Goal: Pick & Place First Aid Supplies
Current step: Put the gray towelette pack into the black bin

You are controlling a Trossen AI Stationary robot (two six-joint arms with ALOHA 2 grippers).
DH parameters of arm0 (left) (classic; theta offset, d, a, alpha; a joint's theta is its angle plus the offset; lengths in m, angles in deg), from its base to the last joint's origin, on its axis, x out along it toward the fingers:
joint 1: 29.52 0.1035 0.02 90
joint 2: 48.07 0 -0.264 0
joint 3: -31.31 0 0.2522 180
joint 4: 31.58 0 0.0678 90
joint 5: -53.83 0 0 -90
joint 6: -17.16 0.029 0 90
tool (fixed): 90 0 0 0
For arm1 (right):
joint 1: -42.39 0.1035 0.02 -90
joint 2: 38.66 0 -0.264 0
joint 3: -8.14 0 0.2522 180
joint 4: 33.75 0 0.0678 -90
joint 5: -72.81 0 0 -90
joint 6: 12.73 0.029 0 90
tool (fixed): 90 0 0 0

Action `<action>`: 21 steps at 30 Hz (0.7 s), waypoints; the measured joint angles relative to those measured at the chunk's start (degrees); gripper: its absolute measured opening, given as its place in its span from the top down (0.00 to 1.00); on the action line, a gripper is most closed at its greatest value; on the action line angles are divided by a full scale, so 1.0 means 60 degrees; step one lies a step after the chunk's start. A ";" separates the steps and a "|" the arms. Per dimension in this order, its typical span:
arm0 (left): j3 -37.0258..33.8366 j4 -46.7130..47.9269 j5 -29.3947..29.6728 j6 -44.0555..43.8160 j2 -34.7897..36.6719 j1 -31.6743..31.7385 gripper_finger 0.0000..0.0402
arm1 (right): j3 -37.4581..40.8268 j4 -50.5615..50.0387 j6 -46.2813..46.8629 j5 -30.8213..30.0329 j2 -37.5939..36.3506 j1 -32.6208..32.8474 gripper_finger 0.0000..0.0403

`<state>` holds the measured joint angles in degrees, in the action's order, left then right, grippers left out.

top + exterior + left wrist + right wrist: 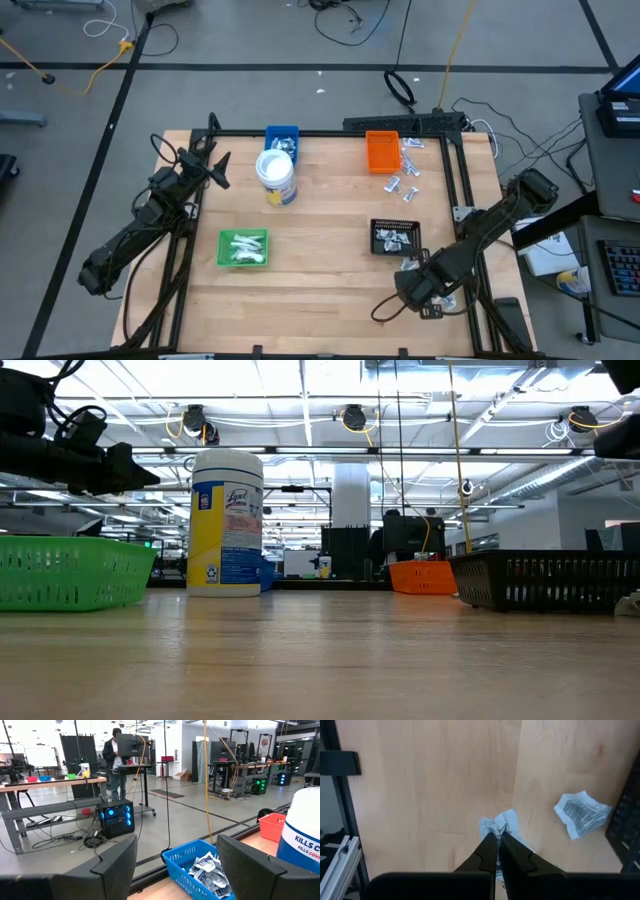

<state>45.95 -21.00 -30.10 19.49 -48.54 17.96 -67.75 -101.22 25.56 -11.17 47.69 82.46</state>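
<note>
Jaws of the right gripper (498, 836) pinch a crinkled white packet (501, 824) on the pale wood table (430, 780); left gripper (175, 865) gapes empty.

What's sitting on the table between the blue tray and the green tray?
In the high view, the white tub with a blue label stands between the blue tray and the green tray.

Bare table (330, 220) between trays, tub (276, 177).

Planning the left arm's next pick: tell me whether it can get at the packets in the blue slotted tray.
Probably yes. The left gripper is open to the left of the blue slotted tray, whose packets lie uncovered; the white cylindrical tub stands beside it, not between.
</note>
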 joint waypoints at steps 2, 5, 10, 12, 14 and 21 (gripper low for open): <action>0.0000 0.0000 0.0000 0.0000 -0.0003 0.0003 0.32 | 0.0000 -0.0018 -0.0195 0.0000 -0.0079 -0.0064 0.99; 0.0000 0.0000 0.0000 0.0000 -0.0004 -0.0001 0.32 | 0.0000 -0.0030 -0.0407 -0.0005 -0.0221 -0.0360 0.99; -0.0003 0.0000 0.0000 0.0000 -0.0004 0.0003 0.32 | 0.0000 -0.0151 -0.1009 -0.0051 -0.0546 -0.1264 0.99; 0.0000 0.0000 0.0001 0.0000 -0.0001 0.0001 0.32 | -0.0002 -0.0206 -0.1361 -0.0045 -0.0636 -0.1688 0.99; 0.0000 0.0000 0.0000 0.0000 -0.0002 -0.0001 0.32 | -0.0004 -0.0296 -0.1708 -0.0045 -0.0734 -0.2116 0.99; 0.0000 0.0000 0.0000 0.0000 0.0000 -0.0001 0.32 | -0.0004 -0.0592 -0.3070 -0.0044 -0.0878 -0.3725 0.99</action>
<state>45.95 -21.00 -30.10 19.49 -48.54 17.96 -67.77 -104.78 7.14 -11.43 42.42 60.11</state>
